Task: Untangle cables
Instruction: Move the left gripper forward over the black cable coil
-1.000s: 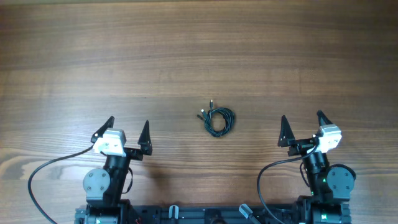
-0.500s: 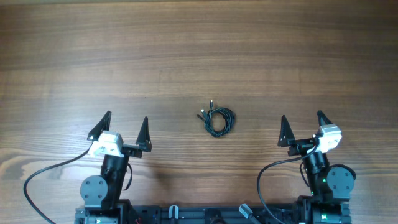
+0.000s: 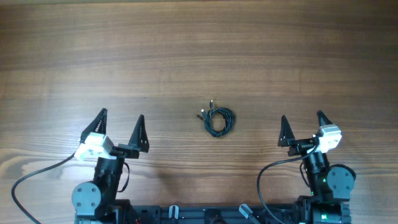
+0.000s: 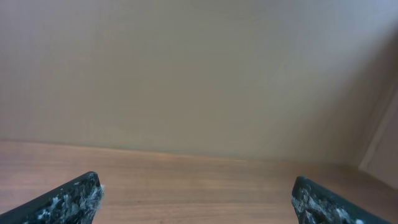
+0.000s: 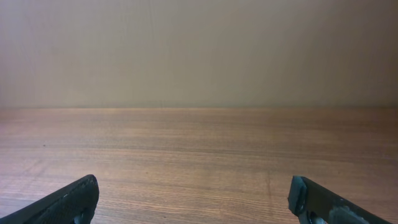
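Observation:
A small dark tangled bundle of cables (image 3: 217, 119) lies on the wooden table near the middle, with loose plug ends sticking out at its upper left. My left gripper (image 3: 120, 127) is open and empty at the lower left, well away from the cables. My right gripper (image 3: 302, 127) is open and empty at the lower right, also apart from them. The wrist views show only bare table between open fingertips (image 4: 73, 196) (image 5: 68, 200); the cables are out of view there.
The wooden table (image 3: 199, 56) stretches far behind the cables. The arm bases and their black leads (image 3: 37, 171) sit along the front edge. A plain wall stands beyond the table in both wrist views.
My left arm has risen and turned slightly; its gripper stays open. The right arm and the cables have not moved.

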